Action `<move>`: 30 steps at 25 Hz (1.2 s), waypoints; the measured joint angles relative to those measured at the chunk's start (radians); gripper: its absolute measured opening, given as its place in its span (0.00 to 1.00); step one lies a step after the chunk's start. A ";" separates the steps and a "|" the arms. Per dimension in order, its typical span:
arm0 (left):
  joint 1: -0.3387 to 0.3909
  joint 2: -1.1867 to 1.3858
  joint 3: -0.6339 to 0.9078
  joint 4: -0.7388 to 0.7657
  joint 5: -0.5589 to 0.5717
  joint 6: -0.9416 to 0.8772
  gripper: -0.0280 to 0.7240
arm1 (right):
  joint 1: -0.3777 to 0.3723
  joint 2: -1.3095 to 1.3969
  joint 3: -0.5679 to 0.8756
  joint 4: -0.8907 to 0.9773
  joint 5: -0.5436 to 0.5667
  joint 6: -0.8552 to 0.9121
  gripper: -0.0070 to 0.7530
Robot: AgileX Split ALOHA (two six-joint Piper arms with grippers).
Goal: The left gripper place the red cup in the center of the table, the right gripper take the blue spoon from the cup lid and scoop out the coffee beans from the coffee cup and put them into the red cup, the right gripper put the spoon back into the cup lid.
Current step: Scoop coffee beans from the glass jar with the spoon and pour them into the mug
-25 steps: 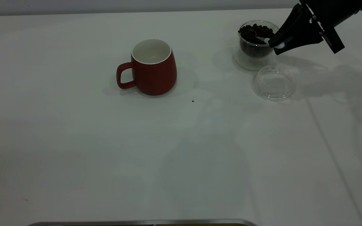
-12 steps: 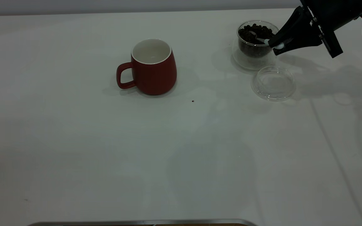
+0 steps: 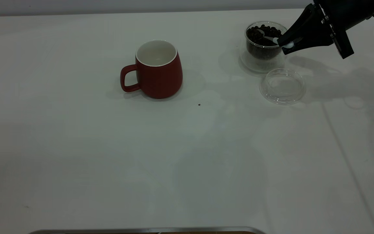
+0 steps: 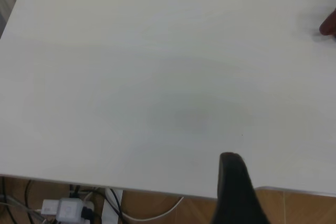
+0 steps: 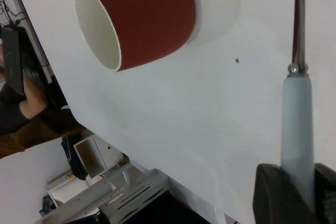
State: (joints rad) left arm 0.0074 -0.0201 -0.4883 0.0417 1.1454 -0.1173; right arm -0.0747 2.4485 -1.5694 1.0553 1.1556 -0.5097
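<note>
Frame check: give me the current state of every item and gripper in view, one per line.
red cup: upright on the table, looks empty.
coffee cup: upright, holding coffee beans.
cup lid: flat on the table, nothing in it.
blue spoon: held by its handle, bowl over the beans.
right gripper: shut on the spoon.
left gripper: at the table's edge, away from everything.

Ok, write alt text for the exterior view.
At the far right, the right gripper holds the blue spoon over the coffee beans in the glass coffee cup. The empty cup lid lies beside it; the red cup stands mid-table.
</note>
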 joint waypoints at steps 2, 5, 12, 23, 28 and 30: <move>0.000 0.000 0.000 0.000 0.000 0.000 0.73 | 0.000 0.000 0.000 0.002 0.004 0.000 0.16; 0.000 0.000 0.000 0.000 0.000 0.000 0.73 | -0.006 0.000 0.000 0.017 0.007 -0.009 0.16; 0.000 0.000 0.000 0.000 0.000 0.000 0.73 | -0.029 0.000 0.000 0.031 0.009 -0.015 0.16; 0.000 0.000 0.000 0.000 0.000 0.000 0.73 | -0.048 0.000 0.000 0.080 0.010 -0.041 0.16; 0.000 0.000 0.000 0.000 0.000 0.000 0.73 | -0.048 0.000 0.000 0.113 0.010 -0.051 0.16; 0.000 0.000 0.000 0.000 0.000 0.000 0.73 | -0.048 0.000 0.000 0.113 0.010 -0.052 0.16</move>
State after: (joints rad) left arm 0.0074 -0.0201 -0.4883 0.0417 1.1454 -0.1173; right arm -0.1230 2.4485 -1.5694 1.1684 1.1656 -0.5614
